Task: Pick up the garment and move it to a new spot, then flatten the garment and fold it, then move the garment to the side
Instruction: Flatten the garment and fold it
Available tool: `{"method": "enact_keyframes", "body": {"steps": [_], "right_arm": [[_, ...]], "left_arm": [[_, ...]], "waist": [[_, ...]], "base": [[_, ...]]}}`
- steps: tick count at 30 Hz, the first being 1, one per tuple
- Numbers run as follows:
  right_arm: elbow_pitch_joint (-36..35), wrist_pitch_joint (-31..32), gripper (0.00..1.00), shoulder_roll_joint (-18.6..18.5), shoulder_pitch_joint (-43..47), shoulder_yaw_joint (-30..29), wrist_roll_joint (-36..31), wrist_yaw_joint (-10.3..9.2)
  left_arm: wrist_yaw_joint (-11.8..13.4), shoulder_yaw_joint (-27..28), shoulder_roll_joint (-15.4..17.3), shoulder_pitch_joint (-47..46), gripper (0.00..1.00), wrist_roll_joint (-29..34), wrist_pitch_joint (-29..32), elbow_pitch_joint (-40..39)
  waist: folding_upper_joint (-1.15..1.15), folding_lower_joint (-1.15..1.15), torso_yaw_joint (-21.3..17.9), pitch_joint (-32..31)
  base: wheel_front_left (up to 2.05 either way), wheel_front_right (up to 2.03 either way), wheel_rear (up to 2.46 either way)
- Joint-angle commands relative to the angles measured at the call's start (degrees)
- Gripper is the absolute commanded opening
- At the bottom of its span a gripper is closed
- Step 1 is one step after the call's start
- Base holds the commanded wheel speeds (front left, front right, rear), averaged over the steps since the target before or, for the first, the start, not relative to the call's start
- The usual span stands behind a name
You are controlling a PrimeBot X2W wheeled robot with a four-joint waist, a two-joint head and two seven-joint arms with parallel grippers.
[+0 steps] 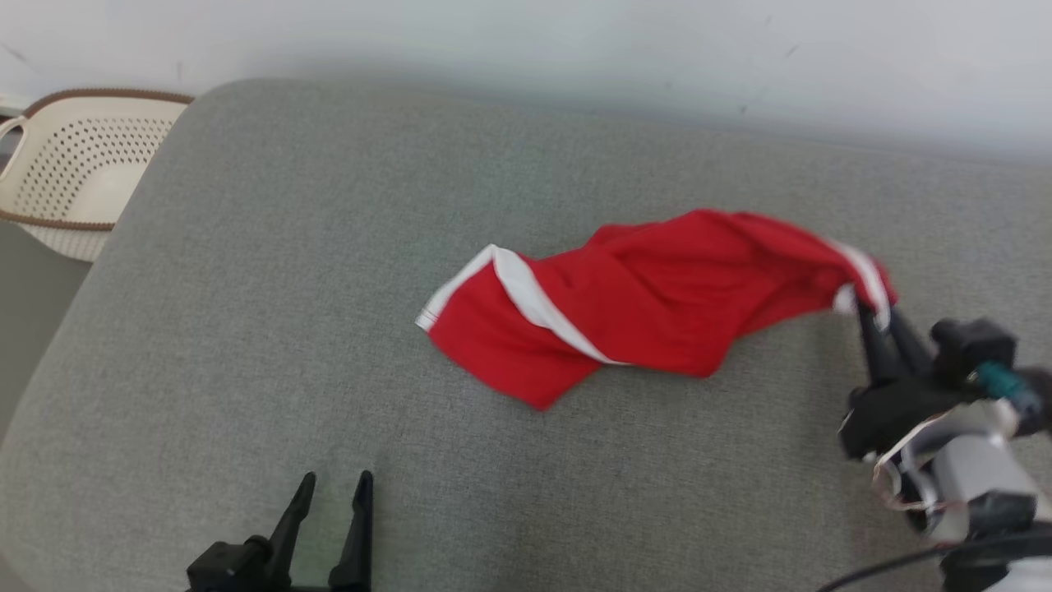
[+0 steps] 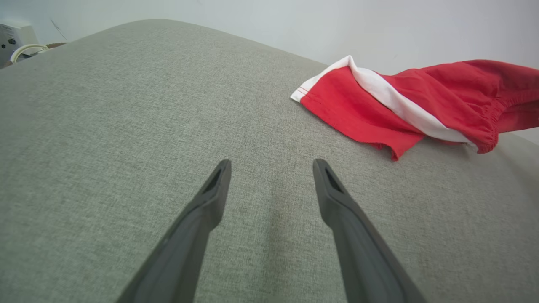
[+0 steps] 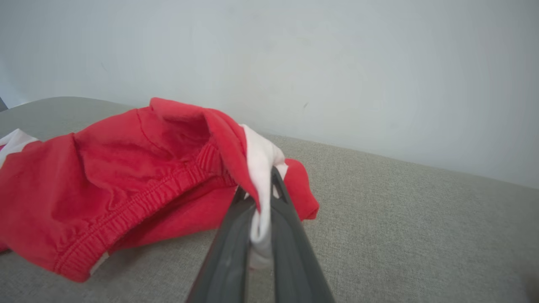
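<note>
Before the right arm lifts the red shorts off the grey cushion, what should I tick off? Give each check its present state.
1. Right gripper shut on the shorts: ok, cloth pinched at the white stripe by the waistband.
2. Pinch takes both layers: cannot tell.
3. Left gripper away from the cloth: ok, open, apart from it over the cushion.
4. Nothing lying on the shorts: ok.
5. Room for a new spot: ok, the cushion stretches on toward the robot's left.
6. Basket out of the way: ok, beside the cushion's far left corner.
</note>
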Motion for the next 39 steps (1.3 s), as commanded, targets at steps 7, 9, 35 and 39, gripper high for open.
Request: {"method": "enact_keyframes", "body": {"steps": [7,9,35,39], "right_arm": [[13.87,-0.04,1.0,-5.85,-10.81,-5.14,-2.65,-0.05],[16.87,-0.03,1.0,-6.79,-12.94,-7.59,-3.35,-0.05],[-0.59,-0.03,1.0,-0.51,3.07,3.78,4.59,-0.05],[-0.61,-0.03,1.0,-1.25,4.48,8.15,6.88,-0.05]], "left_arm": [[0.37,-4.22,0.0,-2.83,1.0,-1.33,-0.21,0.48],[0.65,-4.93,0.05,-3.16,1.0,-1.49,-0.21,0.36],[0.74,-5.01,0.03,-1.76,1.0,-0.73,-0.21,0.12],[0.59,-5.02,0.01,-1.69,1.0,-0.65,-0.21,0.19]], "waist": [[0.0,-0.01,3.96,3.74],[0.0,-0.01,4.8,4.35],[0.0,-0.01,2.63,2.27],[0.0,-0.01,3.66,2.67]], "base": [[0.0,0.0,0.0],[0.0,0.0,0.0],[0.0,0.0,0.0],[0.0,0.0,0.0]]}}
